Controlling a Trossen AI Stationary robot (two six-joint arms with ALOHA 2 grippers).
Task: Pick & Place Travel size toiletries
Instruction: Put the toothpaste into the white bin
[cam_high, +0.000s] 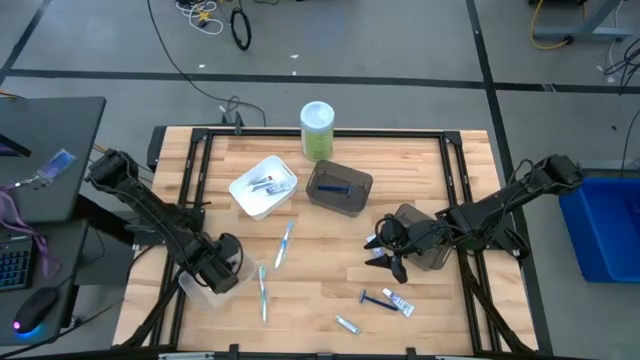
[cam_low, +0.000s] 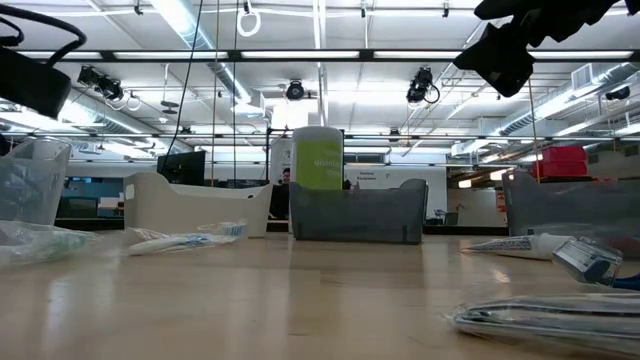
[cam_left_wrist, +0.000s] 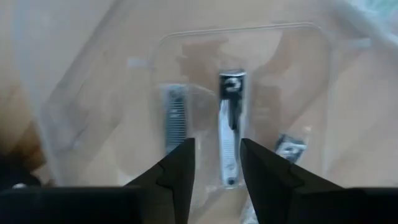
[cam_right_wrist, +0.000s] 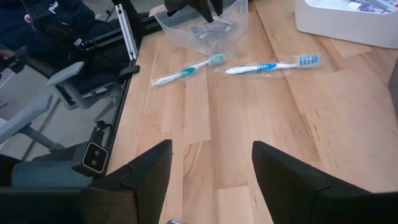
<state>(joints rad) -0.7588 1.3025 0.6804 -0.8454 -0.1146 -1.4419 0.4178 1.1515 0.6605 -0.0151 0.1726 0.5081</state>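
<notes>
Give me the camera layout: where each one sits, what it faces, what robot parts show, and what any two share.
High: overhead, straight down on the table; both arms, left gripper, right gripper.
Low: table height, level across to the green canister; an arm overhead.
Left wrist: down past open fingers into the clear bin, nail clipper inside.
Right wrist: across the table past open fingers.
Shared: right wrist and high both show two toothbrushes and the clear bin.
</notes>
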